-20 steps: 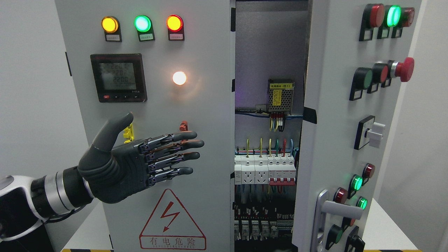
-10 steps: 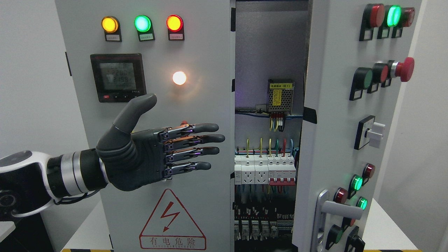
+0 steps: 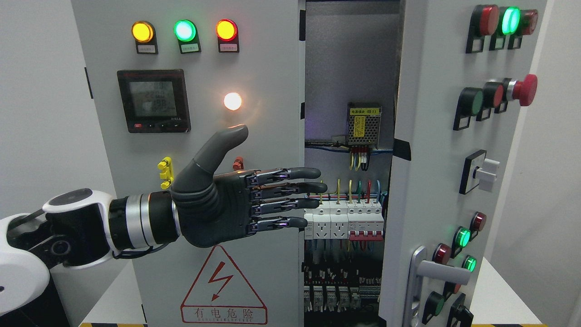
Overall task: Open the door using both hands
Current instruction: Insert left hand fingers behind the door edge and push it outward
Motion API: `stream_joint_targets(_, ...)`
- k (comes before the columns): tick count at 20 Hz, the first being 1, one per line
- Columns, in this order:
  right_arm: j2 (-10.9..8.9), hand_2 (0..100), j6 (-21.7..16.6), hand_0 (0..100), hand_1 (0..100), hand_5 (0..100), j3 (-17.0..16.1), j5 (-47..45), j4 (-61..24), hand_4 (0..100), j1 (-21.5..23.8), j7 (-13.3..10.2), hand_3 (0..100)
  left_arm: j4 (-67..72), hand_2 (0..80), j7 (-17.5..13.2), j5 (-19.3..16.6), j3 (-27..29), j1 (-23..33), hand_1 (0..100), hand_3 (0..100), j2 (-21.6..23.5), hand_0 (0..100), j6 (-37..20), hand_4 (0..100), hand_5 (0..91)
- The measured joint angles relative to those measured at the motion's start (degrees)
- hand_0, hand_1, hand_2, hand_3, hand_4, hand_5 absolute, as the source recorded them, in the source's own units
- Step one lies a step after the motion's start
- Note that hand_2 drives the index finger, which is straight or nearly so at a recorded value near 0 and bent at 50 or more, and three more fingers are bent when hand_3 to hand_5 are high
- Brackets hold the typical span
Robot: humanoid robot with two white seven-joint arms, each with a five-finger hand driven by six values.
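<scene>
A grey electrical cabinet fills the view. Its left door [image 3: 254, 68] is flat and shut, carrying four lit lamps, a meter [image 3: 153, 101] and a warning triangle [image 3: 223, 286]. The right door [image 3: 435, 150] stands partly swung out, showing breakers and wiring [image 3: 345, 218] in the gap. My left hand [image 3: 272, 195] is in front of the left door at mid height, palm flat, fingers straight and spread, thumb up. Its fingertips [image 3: 313, 187] reach past the door's right edge into the gap. It holds nothing. The right hand is out of view.
The right door carries coloured buttons, a red emergency stop [image 3: 524, 90], a rotary switch [image 3: 483, 173] and a metal lever handle [image 3: 435, 269] low down. Yellow [image 3: 165, 172] and red clips [image 3: 238, 162] stick out of the left door. The cabinet stands on a white table [image 3: 494, 295].
My left hand has moved right and slightly up across the left door, from near the yellow clip until its fingertips pass the door's right edge. The doors have not moved.
</scene>
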Motion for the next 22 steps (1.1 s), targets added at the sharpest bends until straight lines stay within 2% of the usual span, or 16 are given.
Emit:
stream_joint_targets(19, 0.00, 0, 0.0, 0, 0, 0, 0.0, 0.0, 0.0, 0, 0.0, 0.0, 0, 5.9, 0.0, 0.8, -0.7, 1.3, 0.1, 0, 0, -15.2, 0, 0.1, 4, 0.0)
stream_joint_targets(22, 0.00, 0, 0.0, 0, 0, 0, 0.0, 0.0, 0.0, 0, 0.0, 0.0, 0, 7.1, 0.0, 1.9, -1.7, 1.4, 0.1, 0, 0, -17.5, 0, 0.4, 4, 0.0)
